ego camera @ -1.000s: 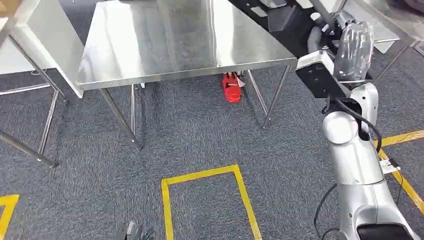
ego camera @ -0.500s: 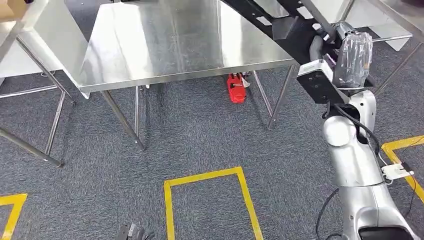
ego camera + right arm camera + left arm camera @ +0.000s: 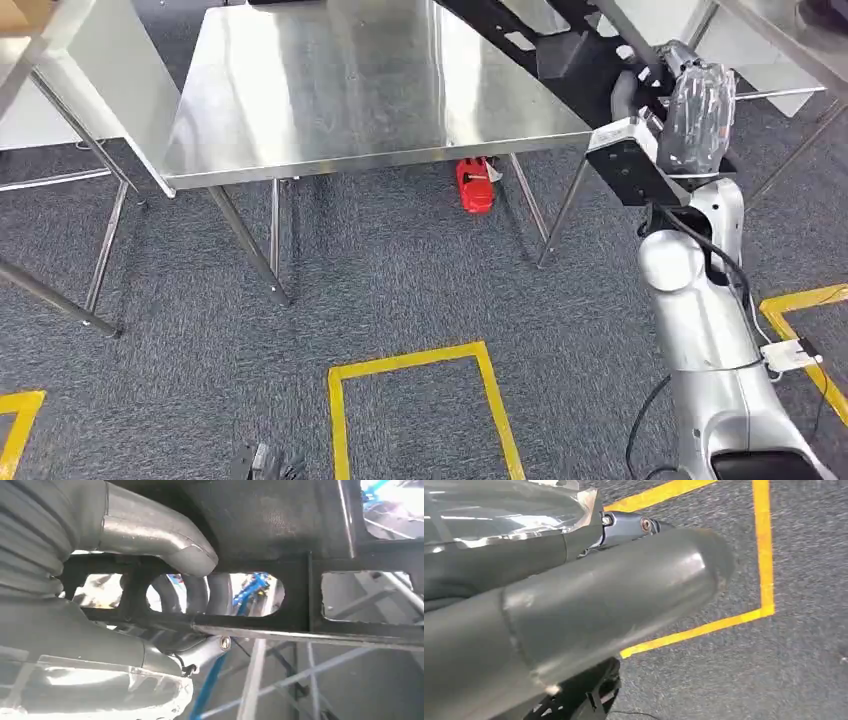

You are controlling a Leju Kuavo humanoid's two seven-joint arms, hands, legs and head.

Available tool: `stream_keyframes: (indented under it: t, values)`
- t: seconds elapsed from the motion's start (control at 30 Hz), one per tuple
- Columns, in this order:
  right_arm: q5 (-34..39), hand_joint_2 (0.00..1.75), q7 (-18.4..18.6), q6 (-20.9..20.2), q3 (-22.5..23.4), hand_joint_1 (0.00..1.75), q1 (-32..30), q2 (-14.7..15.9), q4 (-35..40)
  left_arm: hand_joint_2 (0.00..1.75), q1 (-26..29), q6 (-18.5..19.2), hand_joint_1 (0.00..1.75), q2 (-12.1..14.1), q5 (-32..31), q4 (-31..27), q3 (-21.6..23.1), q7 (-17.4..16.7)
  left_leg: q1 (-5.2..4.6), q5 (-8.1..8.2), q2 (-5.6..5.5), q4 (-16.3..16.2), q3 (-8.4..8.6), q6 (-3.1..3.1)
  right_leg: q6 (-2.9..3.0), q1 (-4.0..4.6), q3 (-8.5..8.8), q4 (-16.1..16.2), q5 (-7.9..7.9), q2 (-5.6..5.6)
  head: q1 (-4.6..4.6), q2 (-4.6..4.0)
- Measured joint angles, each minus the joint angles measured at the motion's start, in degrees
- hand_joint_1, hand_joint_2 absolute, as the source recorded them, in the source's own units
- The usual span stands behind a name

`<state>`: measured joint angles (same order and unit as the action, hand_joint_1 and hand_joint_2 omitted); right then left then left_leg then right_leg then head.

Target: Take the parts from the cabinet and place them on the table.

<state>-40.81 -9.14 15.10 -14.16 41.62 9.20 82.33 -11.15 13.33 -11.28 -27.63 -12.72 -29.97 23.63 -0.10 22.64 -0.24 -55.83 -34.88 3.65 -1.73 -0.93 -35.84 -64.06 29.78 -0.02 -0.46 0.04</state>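
Observation:
A long black metal part with slotted holes (image 3: pixel 560 50) runs from the far right corner of the steel table (image 3: pixel 350 90) down to my right hand (image 3: pixel 698 115). That hand, under a clear plastic cover, is raised beside the table's right edge and grips the part. In the right wrist view the thumb (image 3: pixel 165 545) and darker fingers (image 3: pixel 195 592) wrap round the black part (image 3: pixel 300 595). My left hand (image 3: pixel 599 605) hangs low over the carpet with its thick thumb stretched out and nothing in it.
A red object (image 3: pixel 473 185) lies on the carpet under the table. Yellow tape (image 3: pixel 420 355) marks a box on the floor in front of me. Other steel tables stand at the left (image 3: pixel 90 60) and far right (image 3: pixel 790 40), with slanted legs (image 3: pixel 245 240).
The whole picture has shifted slightly as the camera moved. My right hand keeps its hold on the black part, whose far end now lies closer over the table's corner.

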Motion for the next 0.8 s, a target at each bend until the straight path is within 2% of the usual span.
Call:
stream_keyframes:
  t: [0.07,0.1,0.13,0.17,0.23,0.3,0.33,0.37,0.4,0.43,0.47,0.5,0.57,0.6,0.63,0.67,0.7,0.73,0.77,0.8]
  values:
    - [0.00,1.75,0.00,-0.02,-0.02,1.75,-0.17,0.05,-0.22,0.00,0.03,0.02,0.00,-0.07,0.00,0.02,0.00,0.00,-0.09,0.32,-0.11,-0.06,0.16,0.29,0.15,-0.02,-5.16,-8.80,2.80,0.00,0.06,0.00]
    - [0.00,1.75,0.07,-0.02,-0.02,1.75,-0.29,0.04,-0.39,0.00,0.03,0.09,0.00,-0.09,0.00,0.02,0.00,0.00,-0.13,0.46,-0.28,-0.14,0.17,0.24,-0.22,-0.01,-6.86,-10.95,2.83,0.00,0.07,0.00]
    - [0.00,1.75,0.09,-0.02,-0.02,1.75,-0.29,0.04,-0.57,0.00,0.03,0.18,0.00,-0.09,0.09,0.02,-0.02,0.00,-0.15,0.62,-0.39,-0.22,0.28,0.19,-0.68,-0.02,-6.83,-9.88,1.79,0.00,0.09,0.00]
    - [-0.04,1.75,0.09,-0.02,-0.04,1.75,-0.17,0.02,-0.68,0.00,0.01,0.31,0.00,-0.11,0.15,0.02,-0.02,0.00,-0.16,0.83,-0.56,-0.37,0.40,0.09,-1.25,-0.03,-5.51,-6.46,-0.20,-0.01,0.04,0.00]
    - [-0.28,1.75,0.09,-0.02,-0.18,1.75,0.52,-0.13,-0.81,0.00,-0.04,0.46,0.00,-0.22,0.24,0.00,-0.02,0.00,-0.12,1.59,-0.73,-1.10,0.66,-0.39,-2.20,-0.30,-0.60,4.61,-5.24,-0.05,0.09,0.00]
    - [-0.48,1.75,0.09,-0.07,-0.42,1.75,1.23,-0.35,-1.33,0.00,-0.18,0.53,0.00,-0.22,0.50,0.02,-0.02,-0.02,-0.68,2.16,-0.88,-1.84,0.21,-1.02,-1.13,0.08,0.53,6.56,-5.76,-0.02,0.15,0.00]
    - [-0.55,1.75,0.09,-0.04,-0.46,1.75,1.41,-0.44,-1.57,0.00,-0.20,0.55,0.00,-0.22,0.61,0.02,-0.02,-0.02,-0.65,2.21,-0.90,-1.70,0.12,-1.17,-0.53,0.05,0.39,6.23,-5.58,0.08,-0.02,0.00]
    - [-0.68,1.75,0.11,0.04,-0.48,1.75,1.54,-0.55,-1.88,0.00,-0.21,0.57,0.00,-0.22,0.63,0.02,-0.02,0.00,-0.64,2.29,-0.88,-1.68,0.15,-1.29,-0.22,0.17,0.31,6.21,-5.58,0.09,-0.03,0.00]
    - [-0.76,1.75,0.11,0.07,-0.52,1.75,1.77,-0.65,-2.21,0.00,-0.29,0.59,0.00,-0.20,0.68,0.00,-0.02,-0.02,-0.59,2.42,-0.88,-1.82,0.14,-1.38,0.06,-0.07,0.38,6.31,-5.56,0.09,-0.07,0.00]
    - [-0.77,1.75,0.09,0.11,-0.61,1.75,2.09,-0.92,-2.40,0.00,-0.39,0.61,0.00,-0.11,0.68,0.00,-0.02,-0.02,-0.48,2.94,-0.86,-2.30,0.01,-1.71,0.22,-0.64,0.63,6.40,-5.61,0.12,0.00,0.00]
    - [-0.81,1.75,0.09,0.18,-0.66,1.75,2.30,-0.98,-2.51,0.00,-0.49,0.66,0.00,-0.17,0.72,0.00,-0.02,-0.02,-0.46,4.13,-0.63,-4.12,-0.55,-2.26,0.76,-0.68,0.94,6.41,-5.43,0.07,-0.41,0.00]
    - [-0.81,1.75,0.09,0.20,-0.68,1.75,2.50,-1.07,-2.67,0.00,-0.59,0.68,0.00,-0.20,0.74,0.00,-0.02,-0.04,-0.22,6.02,-0.41,-7.66,-2.24,-2.73,1.05,-0.68,1.08,6.41,-5.29,0.05,-0.42,0.00]
    - [-0.83,1.75,0.09,0.22,-0.81,1.75,2.68,-1.35,-2.95,0.00,-0.61,0.68,0.00,-0.20,0.74,0.00,-0.02,-0.11,0.25,9.90,0.03,-17.39,-7.53,-3.30,1.23,-0.56,1.15,6.38,-5.14,0.07,-0.46,0.00]
    - [-0.83,1.75,0.09,0.22,-0.85,1.75,2.66,-1.44,-3.15,0.00,-0.61,0.68,0.00,-0.20,0.74,0.00,-0.02,-0.20,0.36,10.25,0.08,-20.25,-9.49,-3.40,1.31,-0.51,1.15,6.36,-5.08,0.09,-0.44,0.00]
    - [-0.87,1.75,0.09,0.22,-0.90,1.75,2.66,-1.51,-3.30,0.00,-0.62,0.68,0.00,-0.20,0.74,0.00,-0.02,-0.26,0.37,9.19,0.08,-20.05,-9.93,-3.36,1.40,-0.49,1.25,6.37,-4.99,0.12,-0.46,0.00]
    - [-0.87,1.75,0.09,0.22,-0.96,1.75,2.67,-1.55,-3.41,0.00,-0.63,0.70,0.00,-0.20,0.74,0.00,-0.02,-0.26,0.37,6.98,0.08,-17.34,-9.09,-3.21,1.47,-0.48,1.43,6.37,-4.91,0.15,-0.44,0.00]
    - [-0.85,1.75,0.09,0.24,-0.98,1.75,2.69,-1.62,-3.45,0.00,-0.65,0.70,0.00,-0.20,0.74,0.00,-0.02,-0.26,0.35,3.95,0.08,-12.34,-6.86,-2.88,1.36,-0.42,1.75,6.38,-4.73,0.19,-0.46,0.00]
    - [-0.85,1.75,0.09,0.24,-0.98,1.75,2.77,-1.66,-3.48,0.00,-0.70,0.70,0.00,-0.17,0.74,0.00,-0.02,-0.26,0.28,0.82,0.08,-6.13,-3.87,-2.37,1.29,-0.34,2.19,6.42,-4.49,0.19,-0.44,0.00]
    - [-0.85,1.75,0.09,0.24,-1.01,1.75,2.87,-1.66,-3.52,0.00,-0.76,0.70,0.00,-0.06,0.74,0.00,-0.02,-0.26,0.11,0.01,0.08,-2.33,-2.06,-1.78,1.19,-0.38,2.35,6.49,-4.31,0.18,-0.39,0.00]
    - [-0.85,1.75,0.09,0.28,-1.01,1.75,3.17,-1.66,-3.61,0.00,-0.89,0.72,0.00,-0.04,0.74,0.00,-0.02,-0.26,-0.18,0.53,0.19,-1.98,-1.72,-1.72,0.88,0.27,2.19,6.45,-4.14,0.20,-0.33,0.00]
